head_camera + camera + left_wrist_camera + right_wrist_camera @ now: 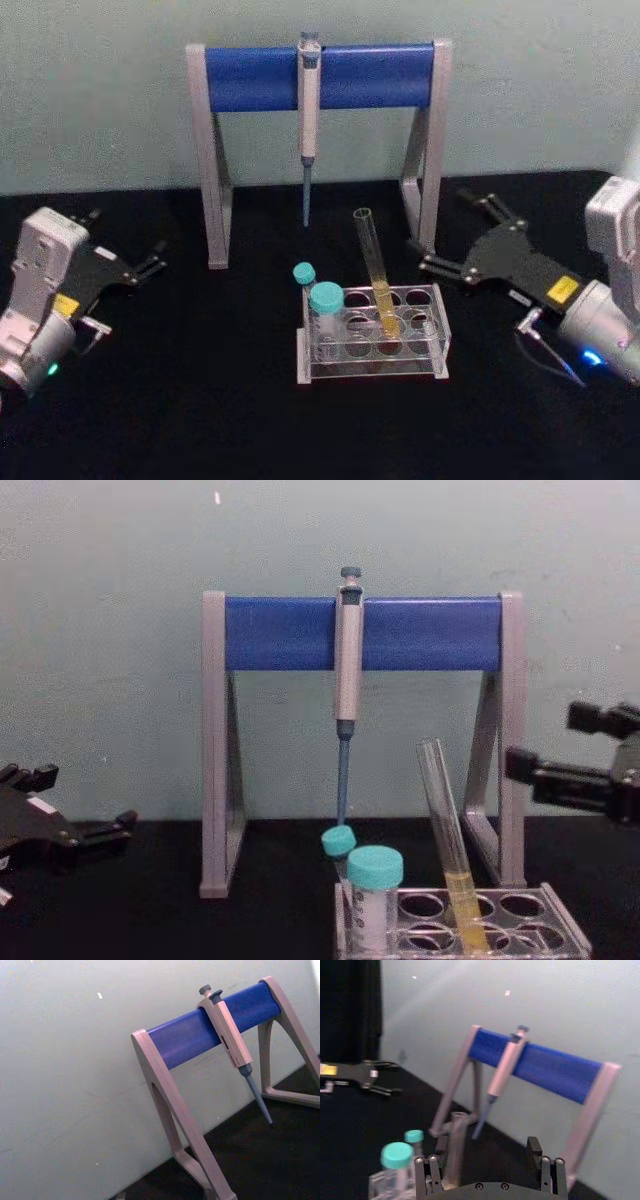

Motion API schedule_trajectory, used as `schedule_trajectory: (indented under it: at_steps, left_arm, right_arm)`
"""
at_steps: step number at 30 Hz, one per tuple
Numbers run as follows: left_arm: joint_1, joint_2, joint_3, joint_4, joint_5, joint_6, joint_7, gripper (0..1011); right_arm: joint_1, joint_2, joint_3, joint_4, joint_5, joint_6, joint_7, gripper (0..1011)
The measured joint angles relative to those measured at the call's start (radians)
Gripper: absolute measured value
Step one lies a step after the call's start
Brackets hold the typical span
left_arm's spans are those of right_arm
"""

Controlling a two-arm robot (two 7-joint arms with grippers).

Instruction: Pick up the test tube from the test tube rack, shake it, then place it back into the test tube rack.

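The test tube [374,268] is a long clear glass tube with yellow liquid at its bottom. It leans in a hole of the low clear test tube rack [441,345] at table centre, also seen in the chest view as the test tube [444,825] in the rack [563,932]. My right gripper [442,228] is open, just right of the tube's upper part and apart from it. In the right wrist view the tube [455,1142] stands ahead of the open right gripper [487,1170], near its one finger. My left gripper [127,237] rests open at the far left.
Two teal-capped vials [325,300] stand in the rack's left holes. Behind the rack is a grey-and-blue pipette stand [320,75] with a pipette [309,110] hanging from it, its tip just behind the smaller vial. The black table is bare in front.
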Motion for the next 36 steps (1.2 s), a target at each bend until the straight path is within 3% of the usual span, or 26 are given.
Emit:
schedule_trajectory:
  at_steps: [6, 20, 36]
  left_arm:
    - [0.0, 0.0, 0.0, 0.0, 0.0, 0.0, 0.0, 1001]
    - [0.0, 0.0, 0.0, 0.0, 0.0, 0.0, 0.0, 1001]
    - [0.0, 0.0, 0.0, 0.0, 0.0, 0.0, 0.0, 1001]
  right_arm:
    - [0.03, -0.026, -0.021, 0.009, 0.03, 0.077, 0.068, 1000]
    - [0.106, -0.083, -0.05, 0.054, 0.011, 0.246, 0.103, 1000]
    - [0.167, -0.126, -0.07, 0.113, -0.029, 0.313, 0.137, 1000]
